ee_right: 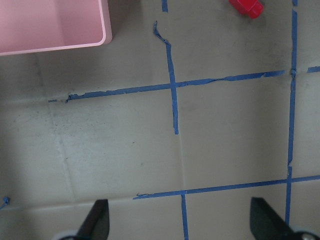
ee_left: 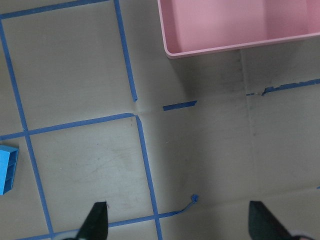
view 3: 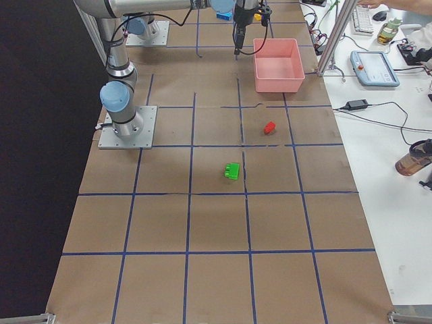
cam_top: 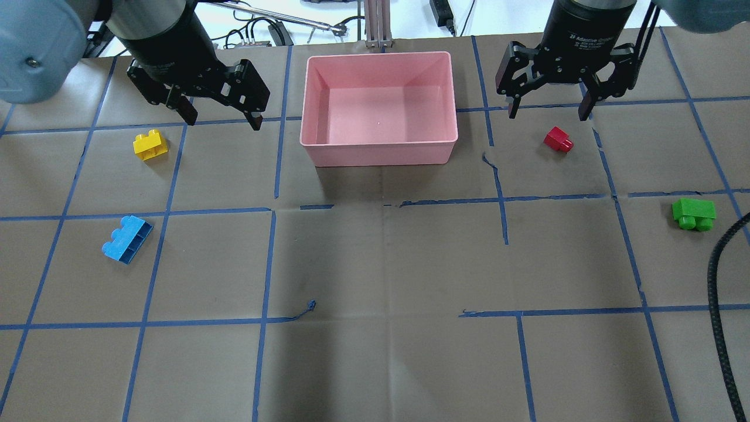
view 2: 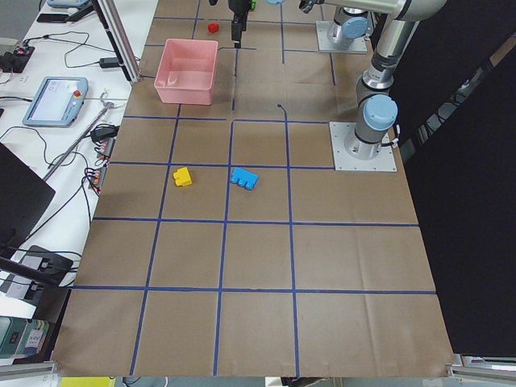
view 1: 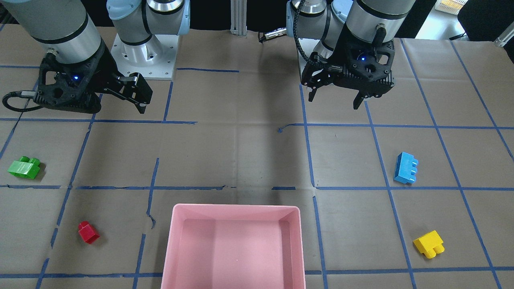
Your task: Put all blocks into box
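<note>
The pink box (cam_top: 378,55) sits empty at the table's far middle, at the bottom in the front view (view 1: 237,207). The yellow block (cam_top: 150,144) and the blue block (cam_top: 126,239) lie on my left side. The red block (cam_top: 558,139) and the green block (cam_top: 694,214) lie on my right side. My left gripper (cam_top: 222,117) is open and empty, held above the table short of the yellow block and the box. My right gripper (cam_top: 549,111) is open and empty, short of the red block. The left wrist view shows the blue block (ee_left: 7,169) at its edge, the right wrist view the red block (ee_right: 246,7).
The table is covered in brown paper with a blue tape grid. A black cable (cam_top: 718,281) hangs at the right edge of the overhead view. The arm bases (view 1: 142,52) stand at the robot's side. Side benches hold a pendant (view 2: 52,101) and cables.
</note>
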Robot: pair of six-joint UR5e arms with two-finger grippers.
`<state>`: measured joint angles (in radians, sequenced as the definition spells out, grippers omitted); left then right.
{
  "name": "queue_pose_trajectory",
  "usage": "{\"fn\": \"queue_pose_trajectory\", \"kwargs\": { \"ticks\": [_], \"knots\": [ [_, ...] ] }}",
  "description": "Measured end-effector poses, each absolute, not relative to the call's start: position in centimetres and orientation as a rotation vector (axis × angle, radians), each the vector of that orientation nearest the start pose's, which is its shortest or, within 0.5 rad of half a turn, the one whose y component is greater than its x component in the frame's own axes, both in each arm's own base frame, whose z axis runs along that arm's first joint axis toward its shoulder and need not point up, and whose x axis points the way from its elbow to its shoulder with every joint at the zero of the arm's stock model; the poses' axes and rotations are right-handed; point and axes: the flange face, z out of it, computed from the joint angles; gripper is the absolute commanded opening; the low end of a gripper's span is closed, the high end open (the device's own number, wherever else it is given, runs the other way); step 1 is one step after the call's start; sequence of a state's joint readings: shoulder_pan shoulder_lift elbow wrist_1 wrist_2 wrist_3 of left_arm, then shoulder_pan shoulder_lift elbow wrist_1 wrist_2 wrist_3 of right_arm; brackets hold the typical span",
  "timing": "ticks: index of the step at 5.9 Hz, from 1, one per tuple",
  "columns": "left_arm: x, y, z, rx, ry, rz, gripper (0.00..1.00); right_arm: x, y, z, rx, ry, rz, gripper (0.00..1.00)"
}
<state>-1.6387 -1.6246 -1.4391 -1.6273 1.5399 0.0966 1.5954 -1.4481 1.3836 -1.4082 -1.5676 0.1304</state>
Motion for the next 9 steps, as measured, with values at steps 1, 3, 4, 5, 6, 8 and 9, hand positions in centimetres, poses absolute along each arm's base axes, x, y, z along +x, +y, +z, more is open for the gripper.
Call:
{"fn": "queue_pose_trajectory", "kwargs": {
  "ticks": [1, 3, 4, 5, 6, 8, 9],
  "knots": [
    [-17.0, -50.3, 52.2, 0.259, 3.161, -0.035, 0.99, 14.7, -52.9, 50.1, 0.166, 3.138, 0.154, 1.00],
    [-16.8, -49.8, 52.4, 0.257, 3.159, -0.025, 0.99, 14.7, -52.9, 50.1, 0.166, 3.139, 0.154, 1.00],
    [-16.8, -49.8, 52.6, 0.256, 3.160, -0.030, 0.99, 14.7, -52.9, 50.1, 0.166, 3.139, 0.154, 1.00],
    [-16.9, -49.9, 52.8, 0.256, 3.162, -0.041, 0.99, 14.6, -52.9, 50.1, 0.165, 3.139, 0.154, 1.00],
    [-16.9, -49.9, 52.8, 0.255, 3.162, -0.045, 0.99, 14.6, -52.9, 50.1, 0.165, 3.139, 0.155, 1.00],
    [-16.5, -49.9, 52.8, 0.254, 3.161, -0.045, 0.99, 14.4, -53.0, 50.1, 0.150, 3.141, 0.153, 1.00],
    [-15.5, -49.9, 53.0, 0.231, 3.161, -0.049, 0.99, 13.5, -53.3, 50.1, 0.113, 3.143, 0.148, 1.00]
  ]
}}
